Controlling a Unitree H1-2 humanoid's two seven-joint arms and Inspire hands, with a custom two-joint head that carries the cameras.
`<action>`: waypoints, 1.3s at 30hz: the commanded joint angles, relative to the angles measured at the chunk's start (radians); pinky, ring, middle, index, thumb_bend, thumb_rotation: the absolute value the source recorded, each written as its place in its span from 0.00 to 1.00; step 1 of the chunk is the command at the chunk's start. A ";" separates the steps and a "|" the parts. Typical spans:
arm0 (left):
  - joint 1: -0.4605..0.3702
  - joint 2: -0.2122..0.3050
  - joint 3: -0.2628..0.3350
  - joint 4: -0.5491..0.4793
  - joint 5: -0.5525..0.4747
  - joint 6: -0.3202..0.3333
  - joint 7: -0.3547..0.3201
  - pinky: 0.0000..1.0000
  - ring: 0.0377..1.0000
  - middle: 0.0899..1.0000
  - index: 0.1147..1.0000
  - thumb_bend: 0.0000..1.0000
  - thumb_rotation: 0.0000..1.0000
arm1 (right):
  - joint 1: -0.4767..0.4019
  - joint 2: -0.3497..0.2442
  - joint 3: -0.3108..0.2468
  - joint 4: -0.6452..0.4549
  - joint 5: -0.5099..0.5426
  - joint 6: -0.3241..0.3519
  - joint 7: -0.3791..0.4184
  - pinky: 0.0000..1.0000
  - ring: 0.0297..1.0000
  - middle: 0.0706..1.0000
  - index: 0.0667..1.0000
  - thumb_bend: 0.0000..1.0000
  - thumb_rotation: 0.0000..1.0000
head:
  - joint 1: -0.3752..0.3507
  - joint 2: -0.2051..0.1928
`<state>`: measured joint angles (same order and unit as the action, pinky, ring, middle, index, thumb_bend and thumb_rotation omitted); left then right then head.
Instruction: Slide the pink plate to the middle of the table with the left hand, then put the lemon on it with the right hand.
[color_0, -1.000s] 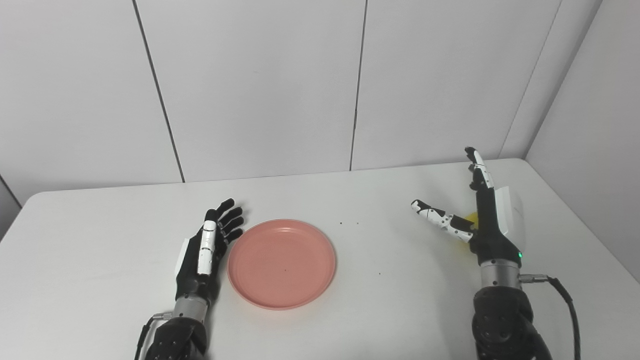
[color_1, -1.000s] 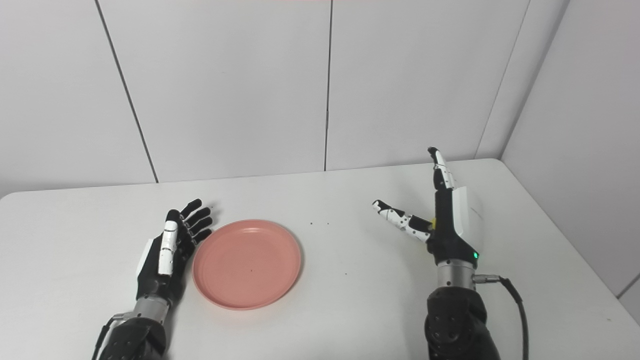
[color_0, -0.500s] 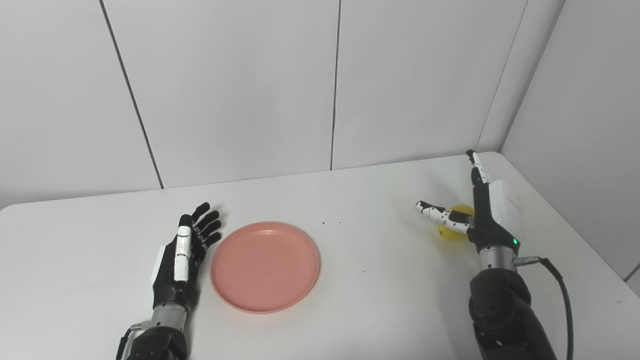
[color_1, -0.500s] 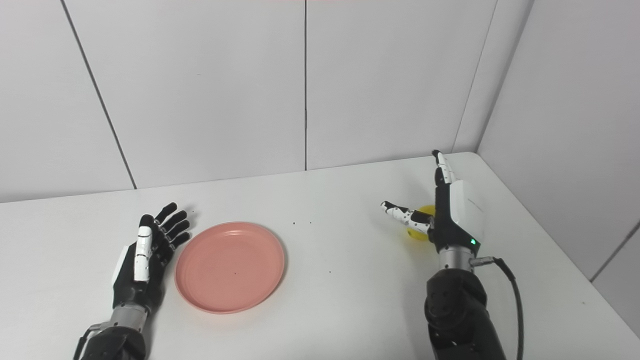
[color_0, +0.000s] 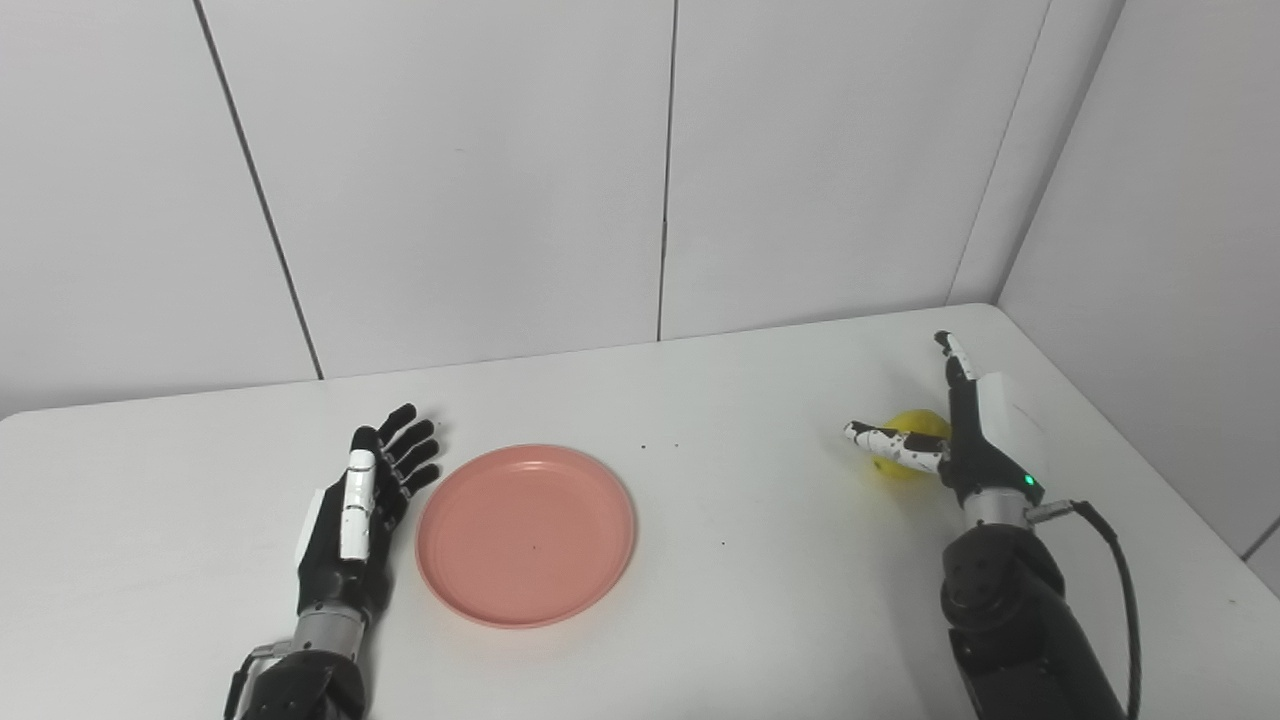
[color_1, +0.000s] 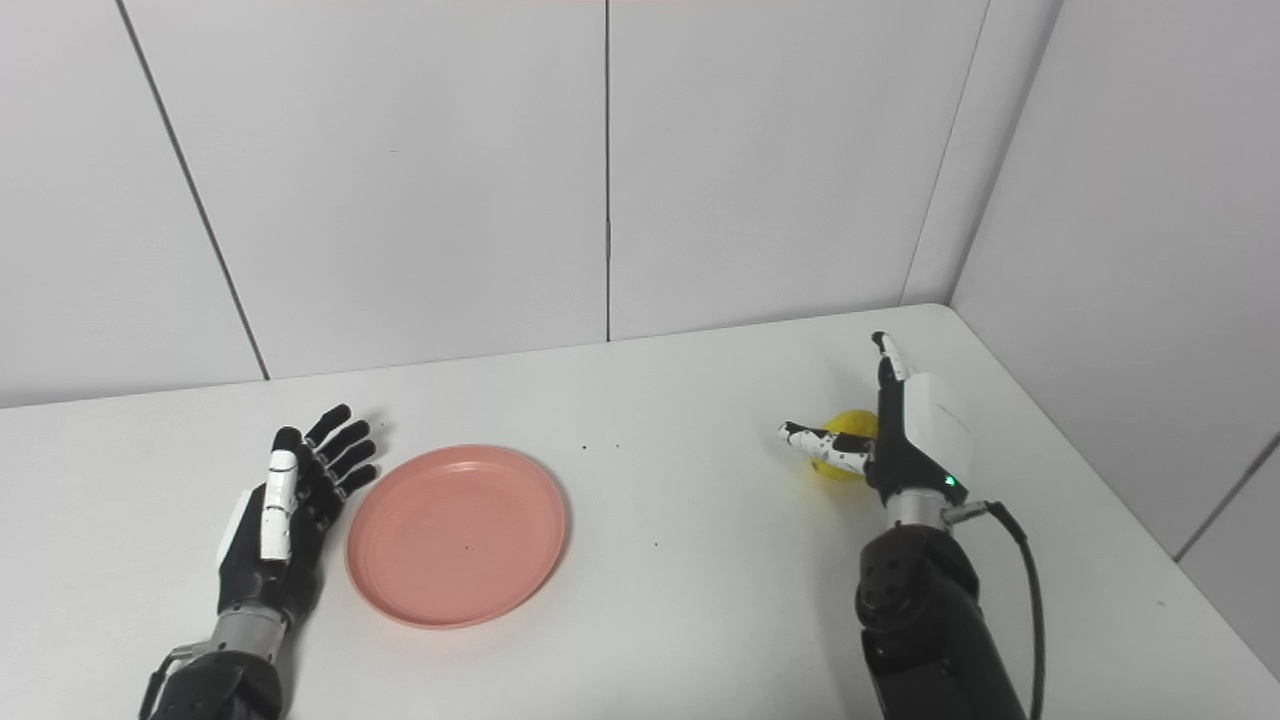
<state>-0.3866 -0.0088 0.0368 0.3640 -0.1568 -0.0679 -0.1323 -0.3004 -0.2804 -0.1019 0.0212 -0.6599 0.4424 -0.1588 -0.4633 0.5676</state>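
The left robot hand (color_0: 355, 510) rests edge-up on the white surface (color_0: 760, 600) with its fingers spread apart, holding nothing, and the pink plate (color_0: 526, 535) sits just beside it on its inner side, close to the fingers but not clearly touching them. The right robot hand (color_0: 965, 440) stands edge-up near the far right corner of the surface, fingers pointing away and thumb stretched out sideways, so it is open and grips nothing. The lemon (color_0: 905, 455) rests on the surface right against the palm side of this hand, just behind the thumb, which crosses in front of it. The plate is well apart from the right robot hand and the lemon
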 joint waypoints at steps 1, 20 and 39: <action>0.000 0.005 0.005 0.016 -0.011 -0.004 -0.006 0.83 0.84 0.83 0.81 0.59 1.00 | -0.043 -0.026 0.001 0.007 0.007 0.006 -0.003 0.76 0.87 0.89 0.90 0.93 0.35 | -0.001 0.005; 0.000 0.008 0.008 0.016 -0.023 -0.022 -0.020 0.84 0.84 0.82 0.80 0.61 1.00 | -0.074 -0.044 0.041 0.128 0.030 0.025 0.014 0.67 0.80 0.87 0.85 0.89 0.19 | 0.000 0.014; 0.011 0.002 -0.002 -0.021 -0.013 0.010 -0.007 0.84 0.84 0.83 0.81 0.60 1.00 | -0.052 0.001 0.018 0.121 0.070 -0.063 -0.212 0.34 0.45 0.47 0.53 0.49 0.00 | 0.020 0.029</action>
<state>-0.3823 -0.0088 0.0373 0.3524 -0.1758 -0.0642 -0.1420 -0.3287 -0.2712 -0.0694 0.1686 -0.5902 0.4282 -0.3288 -0.4449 0.5982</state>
